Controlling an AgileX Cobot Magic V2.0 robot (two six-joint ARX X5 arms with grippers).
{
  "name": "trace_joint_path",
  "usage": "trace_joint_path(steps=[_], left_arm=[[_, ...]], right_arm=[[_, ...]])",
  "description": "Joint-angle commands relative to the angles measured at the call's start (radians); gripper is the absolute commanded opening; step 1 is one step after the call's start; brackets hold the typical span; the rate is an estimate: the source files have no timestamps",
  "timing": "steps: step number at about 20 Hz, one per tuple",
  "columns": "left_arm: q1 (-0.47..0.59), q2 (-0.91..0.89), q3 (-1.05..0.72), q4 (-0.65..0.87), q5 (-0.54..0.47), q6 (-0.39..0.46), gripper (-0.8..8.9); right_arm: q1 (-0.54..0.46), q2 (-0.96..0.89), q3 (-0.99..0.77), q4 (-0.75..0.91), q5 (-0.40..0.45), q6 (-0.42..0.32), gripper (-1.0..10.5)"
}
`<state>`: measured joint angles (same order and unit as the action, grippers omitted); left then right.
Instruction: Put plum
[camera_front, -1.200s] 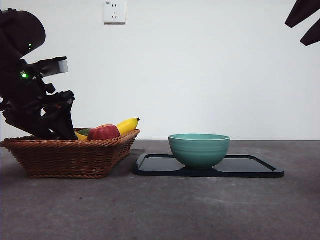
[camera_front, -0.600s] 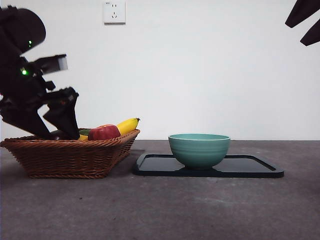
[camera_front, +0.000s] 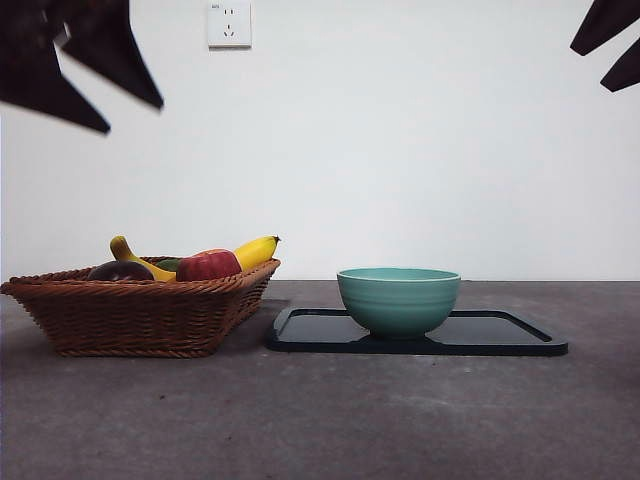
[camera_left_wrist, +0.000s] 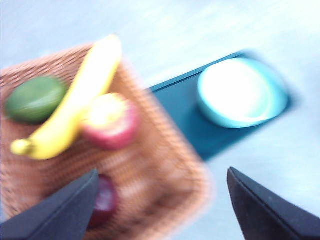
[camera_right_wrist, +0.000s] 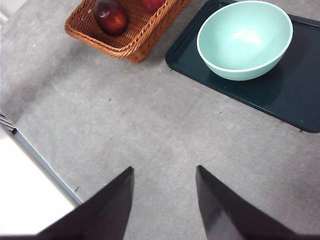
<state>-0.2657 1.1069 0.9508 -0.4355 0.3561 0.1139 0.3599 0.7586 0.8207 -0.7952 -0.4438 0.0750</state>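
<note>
The plum (camera_front: 120, 271), dark maroon and glossy, lies in the wicker basket (camera_front: 140, 312) at its left end. It also shows in the right wrist view (camera_right_wrist: 111, 16), and in the blurred left wrist view (camera_left_wrist: 105, 202) partly behind one jaw. My left gripper (camera_front: 135, 115) hangs high above the basket, open and empty (camera_left_wrist: 161, 172). My right gripper (camera_front: 590, 68) waits at the top right corner, open over bare table (camera_right_wrist: 165, 168).
The basket also holds a red apple (camera_front: 207, 265), a yellow banana (camera_front: 255, 250) and a green fruit (camera_left_wrist: 34, 98). To its right a teal bowl (camera_front: 398, 298) stands empty on a black tray (camera_front: 505, 338). A wall socket (camera_front: 228, 23) is behind.
My left gripper has risen out of the basket to the top left corner, with nothing in it. The plum stays in the basket and now shows uncovered. The right arm has not moved.
</note>
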Motion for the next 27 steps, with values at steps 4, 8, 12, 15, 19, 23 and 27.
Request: trace_joint_path(steps=[4, 8, 12, 15, 19, 23, 27], left_arm=[[-0.018, -0.182, 0.021, -0.232, 0.094, -0.029, 4.05], [-0.018, -0.272, 0.021, -0.4, 0.212, -0.019, 4.02], [-0.018, -0.297, 0.021, -0.459, 0.246, 0.001, 4.02], [-0.018, -0.297, 0.021, -0.46, 0.246, 0.001, 4.02], [-0.018, -0.297, 0.021, -0.459, 0.246, 0.001, 4.02], [-0.018, -0.297, 0.021, -0.46, 0.246, 0.001, 4.02], [-0.018, -0.297, 0.021, -0.462, 0.246, 0.001, 4.02]], right_arm=[[0.006, 0.004, 0.009, 0.01, 0.001, -0.005, 2.0], [0.006, 0.004, 0.009, 0.01, 0.007, -0.005, 2.0], [0.006, 0.004, 0.009, 0.009, 0.006, -0.004, 2.0], [0.006, 0.004, 0.009, 0.009, 0.006, -0.004, 2.0], [0.006, 0.004, 0.009, 0.009, 0.006, -0.004, 2.0], [0.006, 0.005, 0.009, 0.01, 0.009, 0.042, 2.0], [0.0, 0.021, 0.015, 0.08, 0.111, 0.175, 2.4]])
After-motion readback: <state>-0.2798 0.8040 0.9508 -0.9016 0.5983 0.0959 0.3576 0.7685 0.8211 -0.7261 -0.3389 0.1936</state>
